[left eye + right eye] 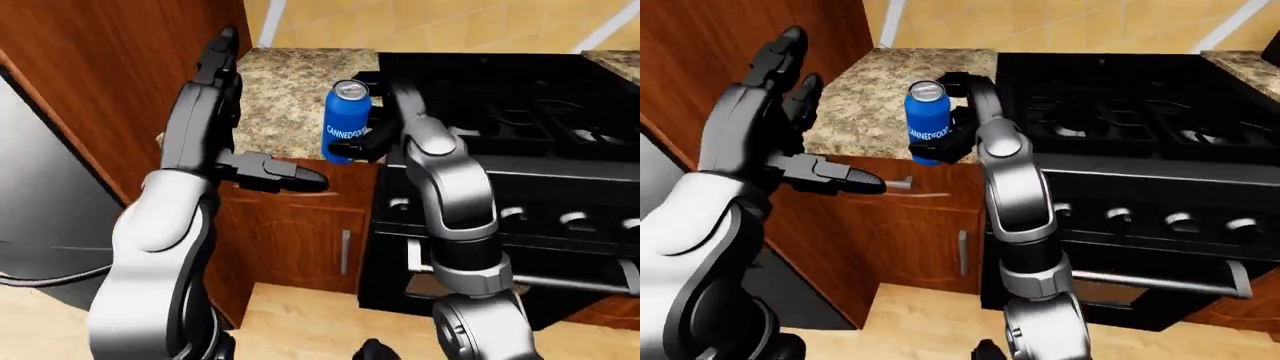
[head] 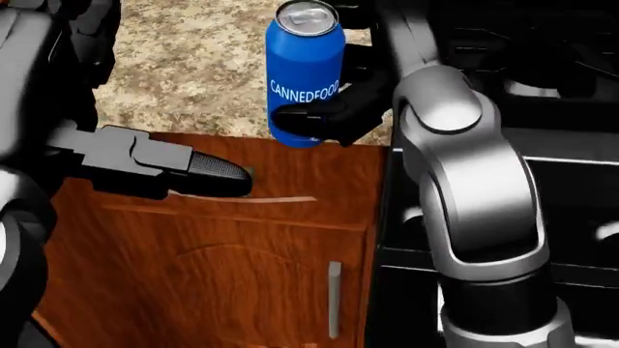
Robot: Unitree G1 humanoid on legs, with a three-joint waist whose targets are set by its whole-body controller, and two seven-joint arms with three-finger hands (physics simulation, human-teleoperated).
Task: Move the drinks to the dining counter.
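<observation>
A blue can (image 2: 305,72) labelled CANNEDFOOD, with a silver top, is held upright by my right hand (image 2: 339,109). The black fingers (image 2: 308,116) wrap round its lower half. In the head view the can hangs over the near edge of the speckled granite counter (image 2: 183,58), above the wooden cabinet door. My left hand (image 1: 775,97) is open, raised to the left of the can in the right-eye view, with one black-tipped finger (image 2: 208,170) pointing toward it and touching nothing.
A black stove (image 1: 1120,112) with burners and knobs stands right of the counter. A tall wooden cabinet wall (image 1: 110,82) rises on the left. Below the counter is a wooden door with a metal handle (image 2: 334,297). Light wooden floor (image 1: 930,315) lies below.
</observation>
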